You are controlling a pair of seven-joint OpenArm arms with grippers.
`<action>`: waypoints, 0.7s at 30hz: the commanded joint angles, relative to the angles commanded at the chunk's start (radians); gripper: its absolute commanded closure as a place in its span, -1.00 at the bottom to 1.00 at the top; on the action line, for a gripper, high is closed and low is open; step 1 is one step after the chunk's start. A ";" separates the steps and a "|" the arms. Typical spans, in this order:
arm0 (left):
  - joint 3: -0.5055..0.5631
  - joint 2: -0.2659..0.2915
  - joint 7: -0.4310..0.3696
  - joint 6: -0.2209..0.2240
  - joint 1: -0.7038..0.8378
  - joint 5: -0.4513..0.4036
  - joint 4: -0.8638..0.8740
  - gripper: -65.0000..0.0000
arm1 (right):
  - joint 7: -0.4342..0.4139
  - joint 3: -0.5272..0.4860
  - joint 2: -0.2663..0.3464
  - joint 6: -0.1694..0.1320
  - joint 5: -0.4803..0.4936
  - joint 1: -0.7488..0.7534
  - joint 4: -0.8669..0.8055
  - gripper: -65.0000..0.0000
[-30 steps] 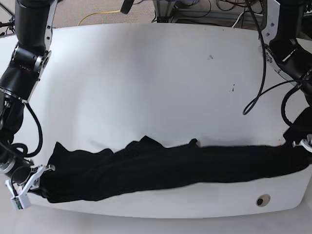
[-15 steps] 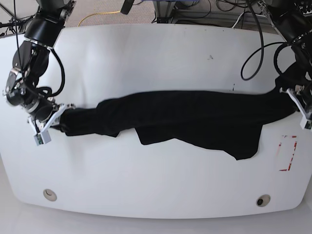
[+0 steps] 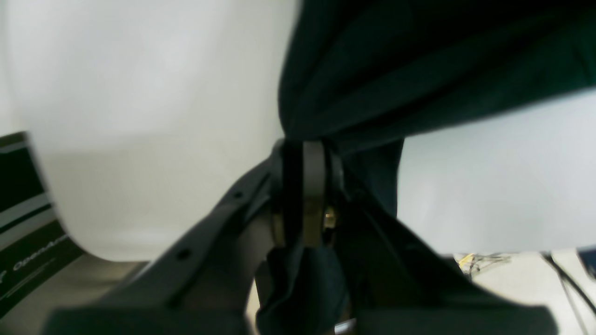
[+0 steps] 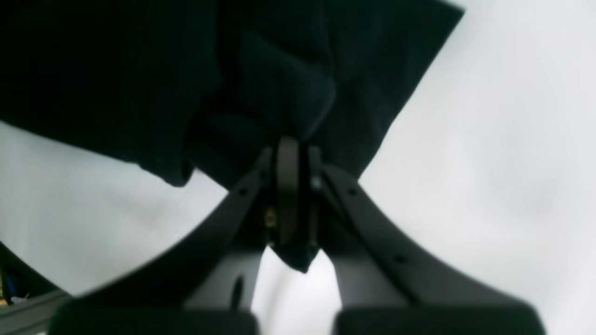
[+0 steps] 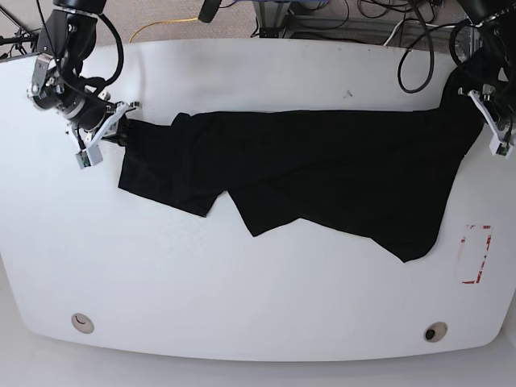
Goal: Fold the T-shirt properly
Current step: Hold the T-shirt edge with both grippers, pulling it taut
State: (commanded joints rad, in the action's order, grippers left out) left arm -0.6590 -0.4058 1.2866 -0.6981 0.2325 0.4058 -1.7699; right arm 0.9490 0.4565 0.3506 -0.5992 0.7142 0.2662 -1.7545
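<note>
The black T-shirt [image 5: 322, 169] is stretched across the far half of the white table [image 5: 242, 298], its lower edge hanging in uneven flaps. My right gripper [image 5: 113, 125], at the left of the base view, is shut on the shirt's left end; the right wrist view shows cloth [image 4: 260, 83] pinched between its jaws. My left gripper [image 5: 484, 109], at the right of the base view, is shut on the shirt's right end; the left wrist view shows cloth [image 3: 419, 60] bunched at its closed jaws.
A red rectangle mark [image 5: 476, 254] lies on the table near the right edge. Two round holes [image 5: 81, 322] [image 5: 435, 331] sit near the front edge. Cables [image 5: 322, 16] and a yellow cord [image 5: 161, 24] lie on the floor behind the table.
Both grippers have carried the shirt from the table's front edge toward the far side. The shirt has spread from a bunched rope into a wider, flatter shape.
</note>
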 joint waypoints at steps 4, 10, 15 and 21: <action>0.048 -0.020 -0.002 0.000 0.018 0.000 0.000 -0.22 | 0.000 0.000 0.000 0.000 0.000 0.017 0.000 1.00; 0.044 -0.020 -0.002 0.000 -0.009 0.009 -0.009 -0.43 | 0.000 0.000 -0.014 0.000 0.000 0.014 0.000 1.00; 0.012 -0.014 0.005 0.000 -0.144 0.008 -0.020 -0.43 | 0.000 0.000 -0.034 0.000 0.000 -0.011 -0.008 1.00; 0.003 0.017 0.000 0.000 -0.322 -0.002 0.035 -0.43 | 0.000 0.000 -0.035 0.000 0.000 -0.014 -0.008 1.00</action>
State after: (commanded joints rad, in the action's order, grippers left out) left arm -0.6559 -0.3890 1.2866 -0.6981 -0.0898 0.4043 -1.7346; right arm 0.9490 0.4565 0.3153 -0.5992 0.7142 0.2524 -1.7622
